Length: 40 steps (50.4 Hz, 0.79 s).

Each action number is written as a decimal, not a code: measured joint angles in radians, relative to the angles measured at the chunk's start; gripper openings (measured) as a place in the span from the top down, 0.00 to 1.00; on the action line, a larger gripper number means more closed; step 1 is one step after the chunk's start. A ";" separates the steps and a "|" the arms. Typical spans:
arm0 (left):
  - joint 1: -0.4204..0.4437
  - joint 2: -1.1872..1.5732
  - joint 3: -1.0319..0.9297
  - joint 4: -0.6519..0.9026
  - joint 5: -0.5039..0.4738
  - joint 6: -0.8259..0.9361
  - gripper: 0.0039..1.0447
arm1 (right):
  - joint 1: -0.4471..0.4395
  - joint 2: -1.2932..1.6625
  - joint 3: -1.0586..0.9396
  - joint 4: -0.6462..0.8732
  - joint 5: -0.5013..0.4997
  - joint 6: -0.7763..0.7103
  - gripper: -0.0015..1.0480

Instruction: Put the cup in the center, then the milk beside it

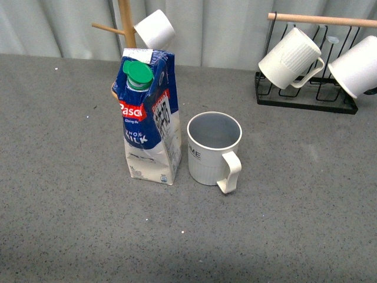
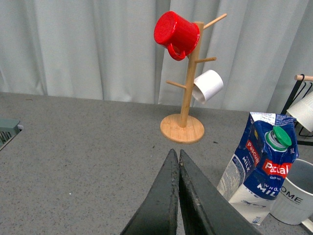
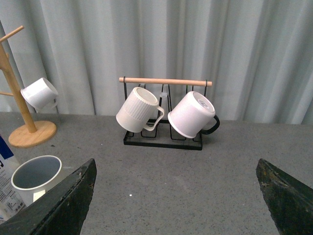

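Observation:
The cup (image 1: 213,147), a large cream-white mug with a grey-blue inside and dark lettering, stands upright mid-table with its handle toward me. The milk (image 1: 148,117), a blue-and-white carton with a green cap, stands upright close beside the cup, on its left in the front view, with a small gap. Both show in the left wrist view: milk (image 2: 261,166), cup (image 2: 295,193). The cup also shows in the right wrist view (image 3: 36,177). My left gripper (image 2: 175,156) is shut and empty. My right gripper (image 3: 176,169) is open and empty. Neither arm shows in the front view.
A wooden mug tree (image 2: 188,73) behind the milk holds a red mug (image 2: 176,33) and a small white mug (image 2: 207,86). A black wire rack (image 1: 306,100) with a wooden bar at the back right holds two white mugs (image 3: 139,111) (image 3: 193,115). Grey curtains hang behind the table.

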 joint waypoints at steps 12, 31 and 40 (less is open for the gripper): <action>0.000 -0.123 0.000 -0.117 0.000 0.000 0.96 | 0.000 0.000 0.000 0.000 0.000 0.000 0.09; 0.000 -0.272 0.000 -0.262 0.000 0.000 0.96 | 0.000 0.000 0.000 0.000 0.000 0.000 0.09; 0.000 -0.313 0.000 -0.304 0.000 0.000 0.96 | 0.000 0.000 0.000 0.000 0.000 0.000 0.09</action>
